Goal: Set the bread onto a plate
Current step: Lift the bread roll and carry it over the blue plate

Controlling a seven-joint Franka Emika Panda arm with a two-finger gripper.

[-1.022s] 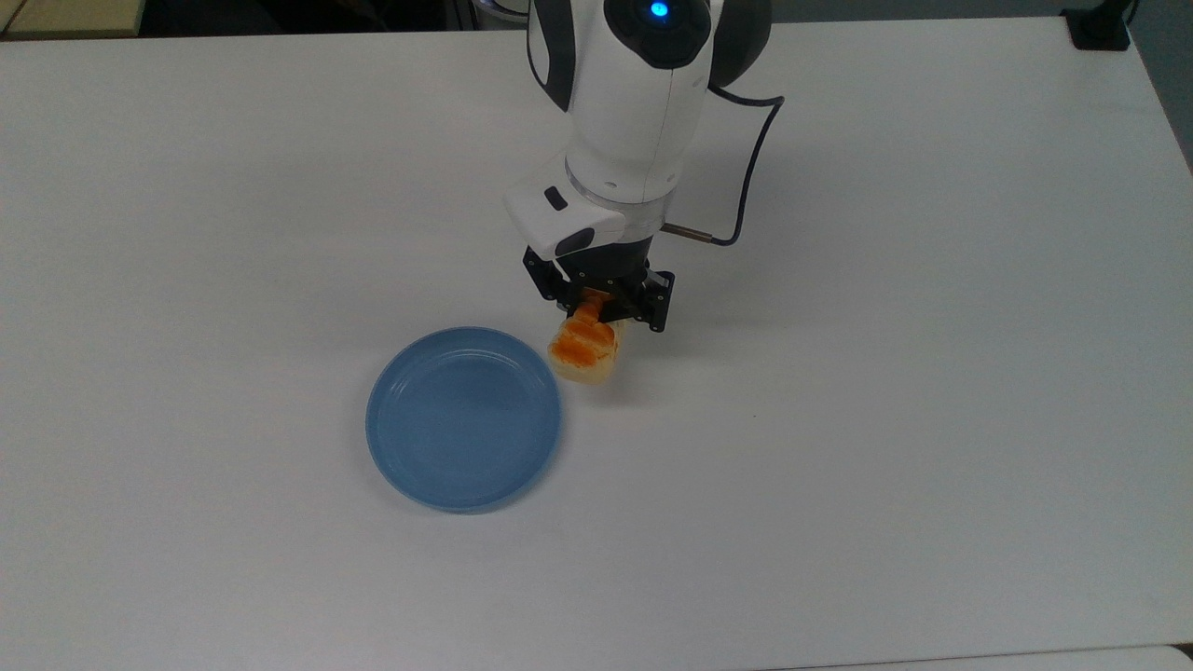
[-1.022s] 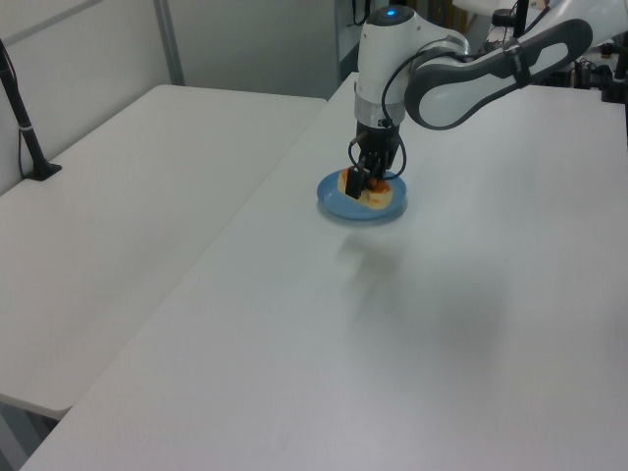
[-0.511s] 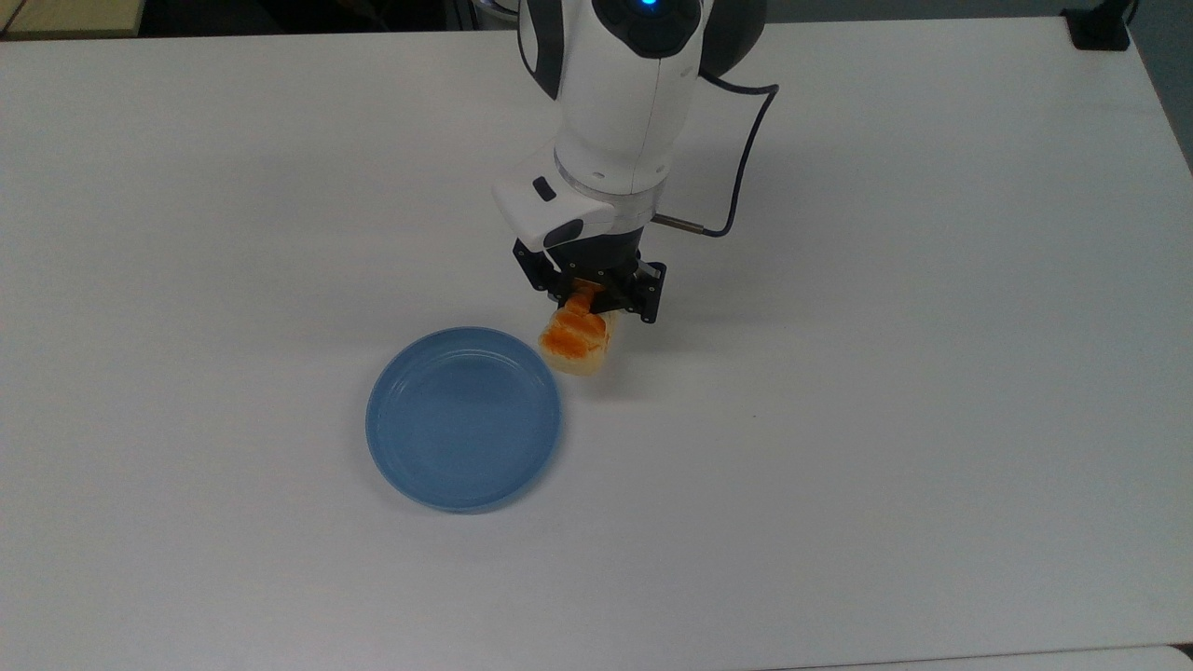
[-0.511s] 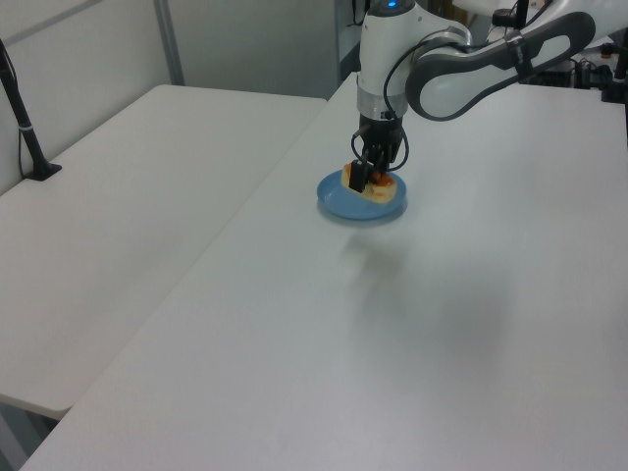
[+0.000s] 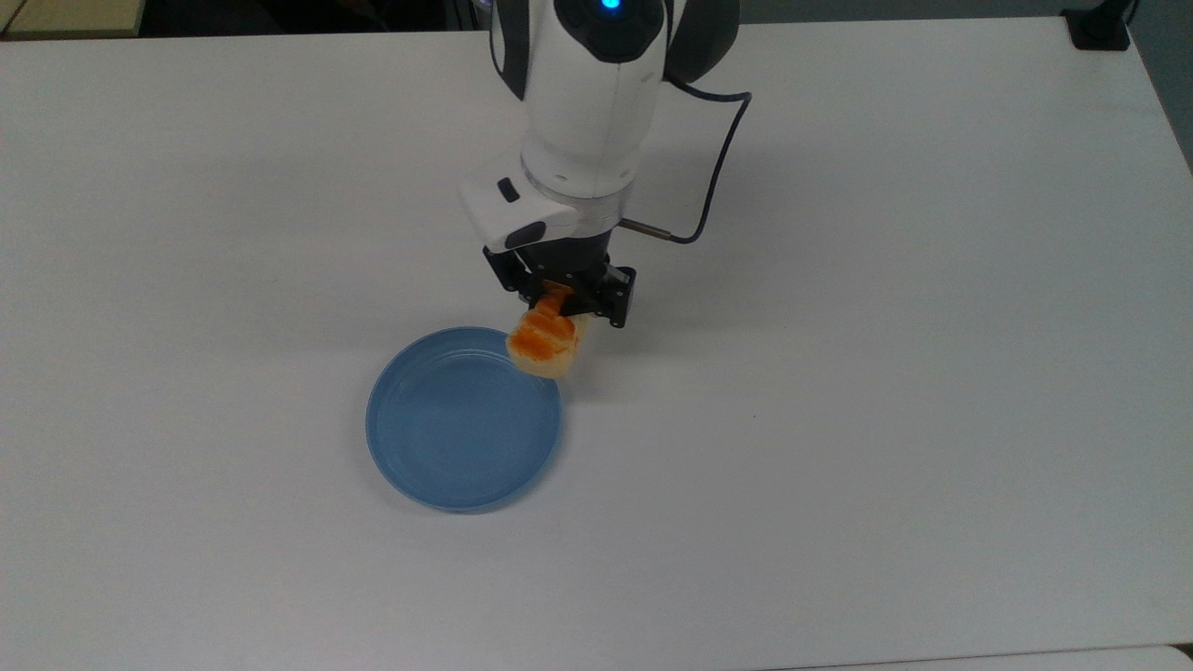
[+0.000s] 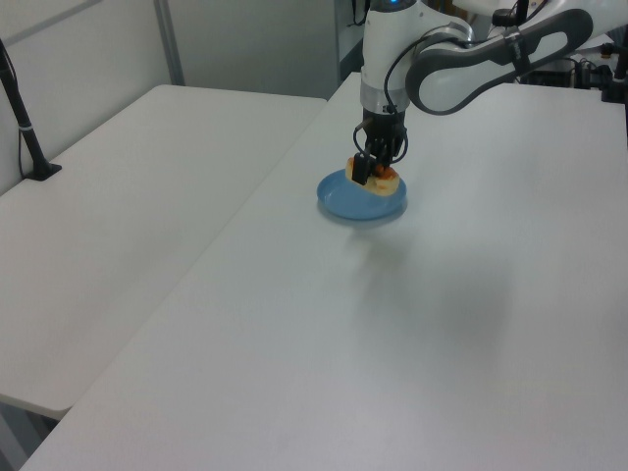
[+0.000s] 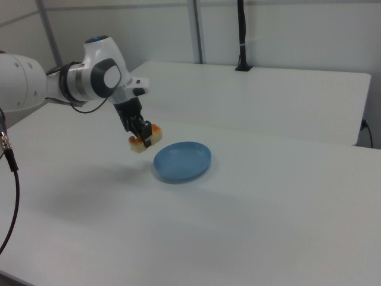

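My gripper (image 5: 557,303) is shut on the bread (image 5: 542,341), a small orange-topped loaf with pale sides, held in the air. The loaf hangs tilted over the upper right rim of the light-blue plate (image 5: 438,438) in the top view. In the right view the bread (image 7: 143,142) hangs just left of the plate (image 7: 184,162), a little above table height, under the gripper (image 7: 143,134). In the left view the bread (image 6: 381,179) and gripper (image 6: 371,173) overlap the plate's (image 6: 343,203) far side.
The white table (image 5: 885,373) spreads wide around the plate. A black post (image 7: 241,36) stands on a second table at the back of the right view. The same black post (image 6: 25,128) stands at the left view's left. A cable (image 5: 718,168) loops off the wrist.
The arm has carried the bread toward the top view's left. The loaf has gone from beside the plate's rim to overlapping it. The plate has not moved.
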